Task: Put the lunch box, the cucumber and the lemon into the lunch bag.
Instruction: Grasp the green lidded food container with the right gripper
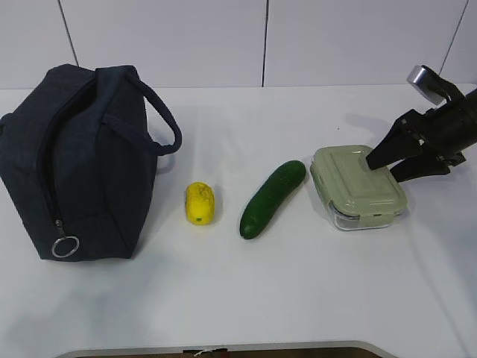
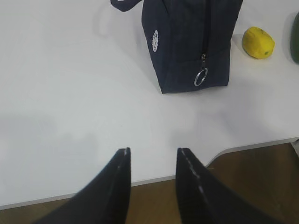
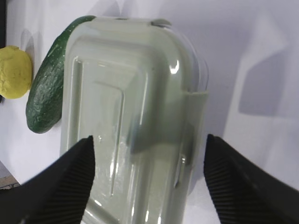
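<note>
On the white tabletop (image 1: 298, 298) four things are lying in a row: the bag (image 1: 74, 164) at far left, then the lemon (image 1: 200, 203), the cucumber (image 1: 272, 198) and the box (image 1: 358, 186) at right. The bag is standing upright with its zipper running down the near end and the ring pull (image 1: 65, 246) hanging low; one handle (image 1: 164, 123) is looping out toward the lemon. The lemon is sitting just beside the bag, apart from it. The cucumber is lying at a slant between lemon and box, its far end near the box corner. The box is resting flat, green lid on, outside the bag. The right tool (image 1: 387, 165) is reaching in from the right edge and hovering over the box's right part, jaws spread wide; in the right wrist view its fingers (image 3: 65, 182) are straddling the lid's right edge, not gripping it. The left tool (image 2: 153, 161) is hanging over the near tabletop edge well short of the bag, jaws partly apart, holding nothing.
</note>
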